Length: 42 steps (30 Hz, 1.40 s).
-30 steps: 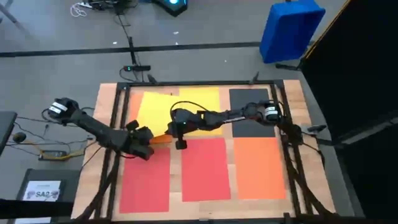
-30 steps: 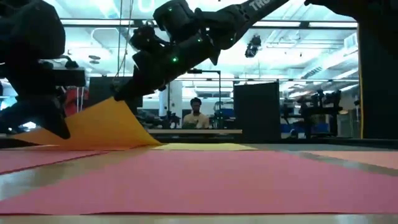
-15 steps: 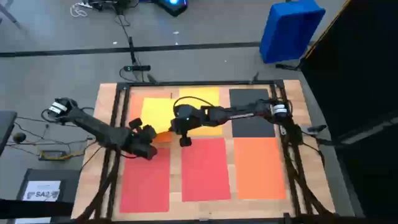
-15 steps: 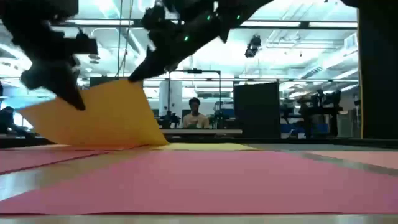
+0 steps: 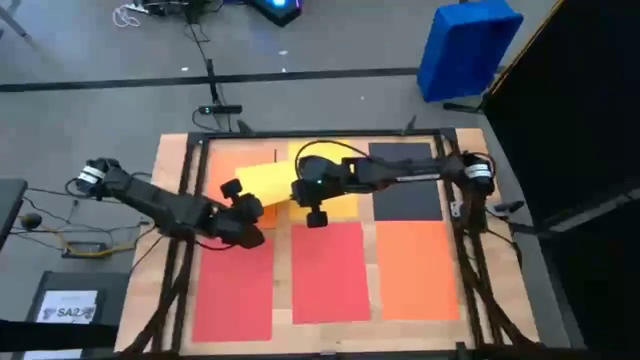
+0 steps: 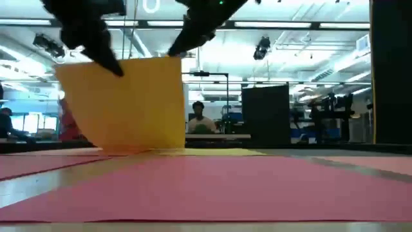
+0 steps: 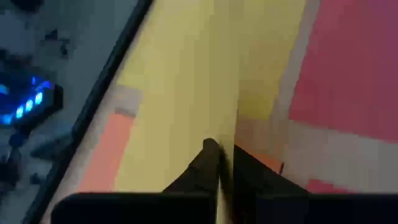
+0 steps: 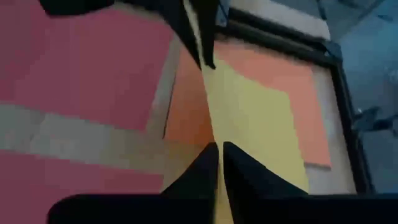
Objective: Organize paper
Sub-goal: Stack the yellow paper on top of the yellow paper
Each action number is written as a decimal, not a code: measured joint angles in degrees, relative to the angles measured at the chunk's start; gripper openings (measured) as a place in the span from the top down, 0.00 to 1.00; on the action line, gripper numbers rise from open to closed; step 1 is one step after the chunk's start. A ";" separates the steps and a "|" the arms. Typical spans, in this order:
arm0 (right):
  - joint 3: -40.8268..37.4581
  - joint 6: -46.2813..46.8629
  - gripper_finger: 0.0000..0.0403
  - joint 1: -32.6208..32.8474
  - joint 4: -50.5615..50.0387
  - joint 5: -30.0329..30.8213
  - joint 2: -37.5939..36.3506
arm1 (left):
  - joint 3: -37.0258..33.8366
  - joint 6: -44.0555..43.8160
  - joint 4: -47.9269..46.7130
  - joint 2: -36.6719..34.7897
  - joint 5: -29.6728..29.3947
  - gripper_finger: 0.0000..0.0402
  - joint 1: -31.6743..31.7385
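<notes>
Yellow sheet (image 5: 268, 182) stands lifted on edge — pinched between the left fingers (image 7: 212, 163) and the right fingers (image 8: 208, 163) alike.

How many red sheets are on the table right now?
2: one red sheet at the near-left below the left gripper, one red sheet at the near-centre below the right gripper. More could be hidden under the lifted yellow sheet.

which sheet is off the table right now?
The yellow sheet: left gripper and right gripper each pinch an edge, holding it upright. The red, orange and black sheets lie flat.
</notes>
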 joint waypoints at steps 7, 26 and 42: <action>0.00 2.33 1.00 1.22 -8.27 4.90 -1.99 | 0.86 8.27 5.75 2.72 4.26 1.00 4.33; -23.26 13.51 1.00 -1.99 11.93 -3.17 -17.22 | 0.88 15.86 11.60 5.58 11.71 1.00 7.93; -37.77 20.30 0.95 -4.10 32.84 -13.63 -11.91 | -12.49 3.41 18.29 5.45 27.34 1.00 7.73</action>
